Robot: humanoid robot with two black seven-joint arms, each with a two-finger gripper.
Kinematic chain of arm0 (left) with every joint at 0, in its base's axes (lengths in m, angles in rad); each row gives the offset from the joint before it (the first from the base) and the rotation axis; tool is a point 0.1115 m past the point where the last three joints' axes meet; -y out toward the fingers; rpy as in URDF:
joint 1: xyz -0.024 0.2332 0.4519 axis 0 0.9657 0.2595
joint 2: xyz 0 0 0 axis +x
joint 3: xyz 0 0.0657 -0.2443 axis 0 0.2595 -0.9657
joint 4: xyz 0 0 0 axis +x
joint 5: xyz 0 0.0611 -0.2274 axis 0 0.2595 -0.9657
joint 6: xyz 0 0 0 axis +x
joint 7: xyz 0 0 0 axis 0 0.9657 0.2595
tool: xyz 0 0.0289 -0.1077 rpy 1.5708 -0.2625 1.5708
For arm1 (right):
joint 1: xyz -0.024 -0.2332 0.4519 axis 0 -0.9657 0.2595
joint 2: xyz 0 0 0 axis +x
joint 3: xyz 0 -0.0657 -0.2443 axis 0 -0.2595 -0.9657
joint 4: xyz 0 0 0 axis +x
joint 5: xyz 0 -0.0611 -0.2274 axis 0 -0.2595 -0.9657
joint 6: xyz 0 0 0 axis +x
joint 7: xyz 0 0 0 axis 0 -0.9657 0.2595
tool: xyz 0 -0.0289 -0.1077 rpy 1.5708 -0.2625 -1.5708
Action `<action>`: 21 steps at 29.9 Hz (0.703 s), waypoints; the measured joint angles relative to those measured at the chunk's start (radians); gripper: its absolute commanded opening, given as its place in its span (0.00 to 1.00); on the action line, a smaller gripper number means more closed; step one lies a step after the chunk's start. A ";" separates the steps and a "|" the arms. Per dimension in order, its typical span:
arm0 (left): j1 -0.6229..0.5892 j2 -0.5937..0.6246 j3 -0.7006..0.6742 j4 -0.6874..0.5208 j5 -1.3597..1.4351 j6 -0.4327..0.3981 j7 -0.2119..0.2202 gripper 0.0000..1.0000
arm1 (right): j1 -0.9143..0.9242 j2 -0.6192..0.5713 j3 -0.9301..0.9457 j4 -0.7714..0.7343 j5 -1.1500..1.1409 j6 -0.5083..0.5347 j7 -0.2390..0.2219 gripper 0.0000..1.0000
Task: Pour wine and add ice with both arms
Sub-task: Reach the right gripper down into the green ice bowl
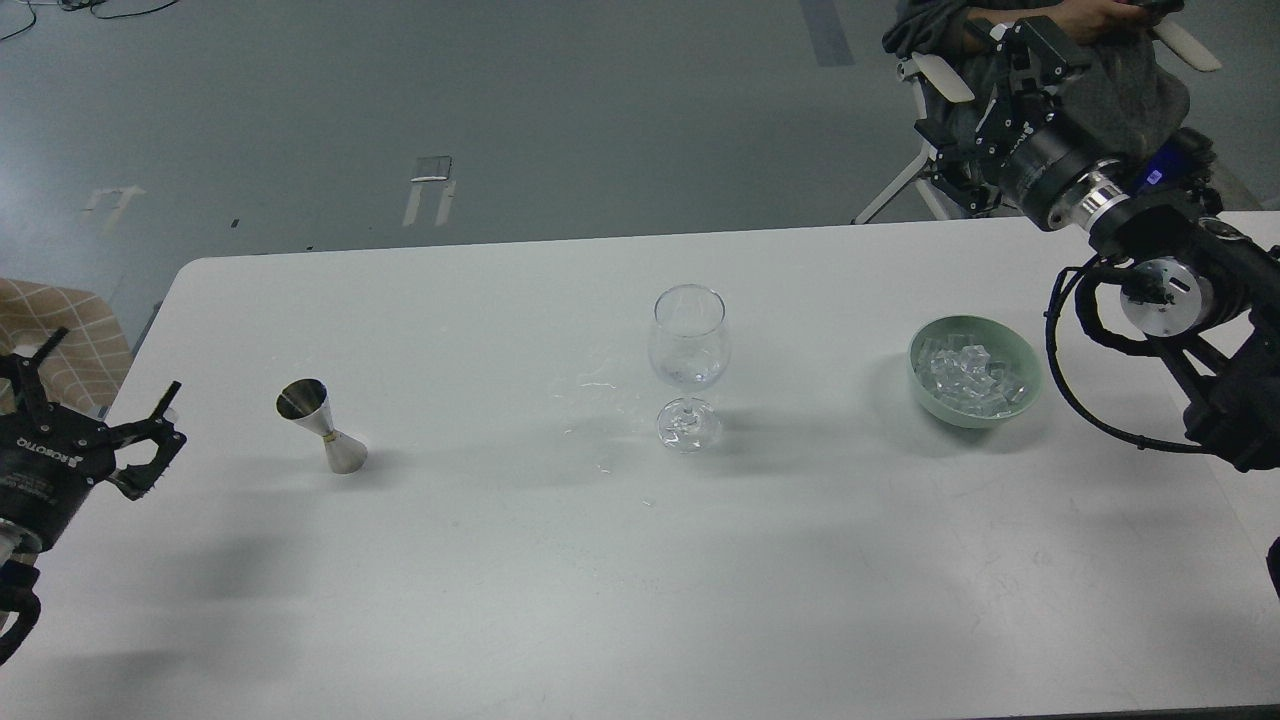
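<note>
A clear stemmed wine glass [689,345] stands upright mid-table with a little colourless wine [688,376] at the bottom of its bowl. A steel jigger [321,426] stands upright at the left. A pale green bowl [962,414] at the right holds a heap of clear ice cubes [970,375]. My left gripper [117,360] is open and empty at the table's left edge, well left of the jigger. My right gripper [985,100] is open and empty, raised beyond the table's far edge, up and behind the bowl.
Small spilled droplets [598,385] lie on the white table [640,600] left of the glass. A seated person [1110,60] and a chair are just behind my right gripper. A checked fabric seat [60,330] is beside the table's left edge.
</note>
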 measured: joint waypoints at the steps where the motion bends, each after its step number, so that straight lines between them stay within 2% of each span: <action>1: -0.035 0.021 0.002 0.005 0.037 -0.001 -0.028 0.98 | -0.008 -0.028 -0.008 0.025 -0.017 0.000 0.000 1.00; 6: -0.178 0.053 0.017 0.012 0.242 -0.003 -0.124 0.98 | -0.049 -0.169 -0.044 0.158 -0.145 -0.010 0.001 1.00; 11: -0.298 0.027 0.074 0.006 0.473 -0.003 -0.204 0.98 | -0.098 -0.287 -0.058 0.288 -0.347 -0.089 0.003 1.00; 18: -0.415 0.016 0.178 -0.001 0.561 0.001 -0.237 0.98 | -0.168 -0.413 -0.112 0.438 -0.780 -0.214 0.005 1.00; 21: -0.453 0.019 0.221 0.001 0.604 0.016 -0.274 0.98 | -0.200 -0.426 -0.128 0.450 -0.989 -0.262 0.010 1.00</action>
